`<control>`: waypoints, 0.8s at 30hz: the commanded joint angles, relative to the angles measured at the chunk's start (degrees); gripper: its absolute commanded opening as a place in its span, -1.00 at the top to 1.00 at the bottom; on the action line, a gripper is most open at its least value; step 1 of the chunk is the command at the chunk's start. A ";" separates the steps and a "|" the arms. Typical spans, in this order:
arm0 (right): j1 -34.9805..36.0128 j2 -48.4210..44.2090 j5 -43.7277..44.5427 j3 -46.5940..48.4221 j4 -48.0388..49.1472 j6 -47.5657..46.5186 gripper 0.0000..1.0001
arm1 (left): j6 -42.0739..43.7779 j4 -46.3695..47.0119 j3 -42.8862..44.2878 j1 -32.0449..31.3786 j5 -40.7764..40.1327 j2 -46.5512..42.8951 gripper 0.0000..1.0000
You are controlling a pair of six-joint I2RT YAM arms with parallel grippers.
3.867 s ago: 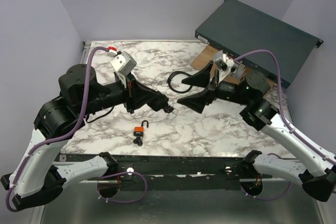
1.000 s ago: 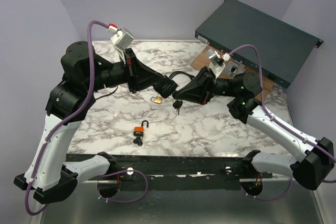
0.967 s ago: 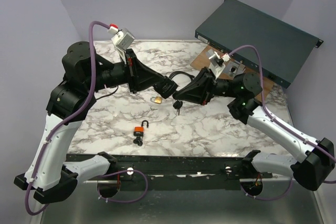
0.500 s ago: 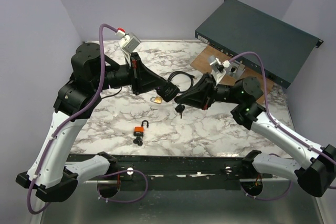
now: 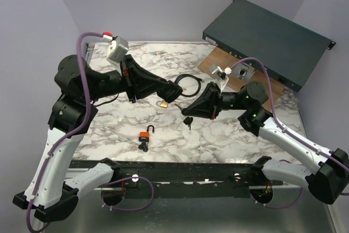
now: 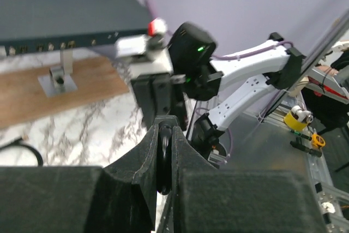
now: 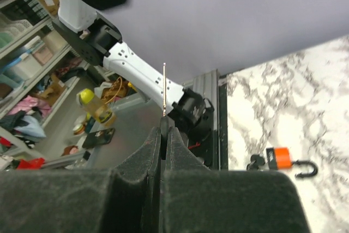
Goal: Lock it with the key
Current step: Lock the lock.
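Observation:
A black lock is in my left gripper (image 5: 175,92), above the middle of the marble table (image 5: 109,129). In the left wrist view the left gripper (image 6: 164,135) is shut on a dark rounded part of it; the body is hidden there. My right gripper (image 5: 189,108) faces it from the right, a short gap away. It is shut on the black head of a key, whose thin blade (image 7: 164,88) sticks straight out past the fingertips. A spare key (image 5: 188,121) dangles below it.
An orange padlock (image 5: 145,134) with an open shackle lies near the front edge, with its keys (image 5: 143,145) beside it; it also shows as the orange padlock (image 7: 277,157). A black cable loop (image 5: 188,84), wooden board (image 5: 215,61), metal bracket (image 5: 242,72) and dark rack box (image 5: 267,31) sit behind.
The left arm's upper joints swung left and lower while its gripper stayed near the centre. The right gripper dropped slightly and came nearer, with the dangling key following.

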 commanded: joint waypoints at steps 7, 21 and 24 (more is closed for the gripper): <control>-0.29 -3.75 14.20 2.04 -20.61 -8.03 0.99 | -1.07 6.64 -0.66 0.41 -7.05 -2.79 1.00; -0.29 -6.60 51.55 9.20 -48.54 -7.58 0.99 | -16.82 24.25 -29.95 -1.30 -24.28 1.12 1.00; -0.32 -6.77 57.81 9.27 -51.02 -6.47 0.99 | -19.06 30.39 -33.82 -4.44 -25.12 6.05 1.00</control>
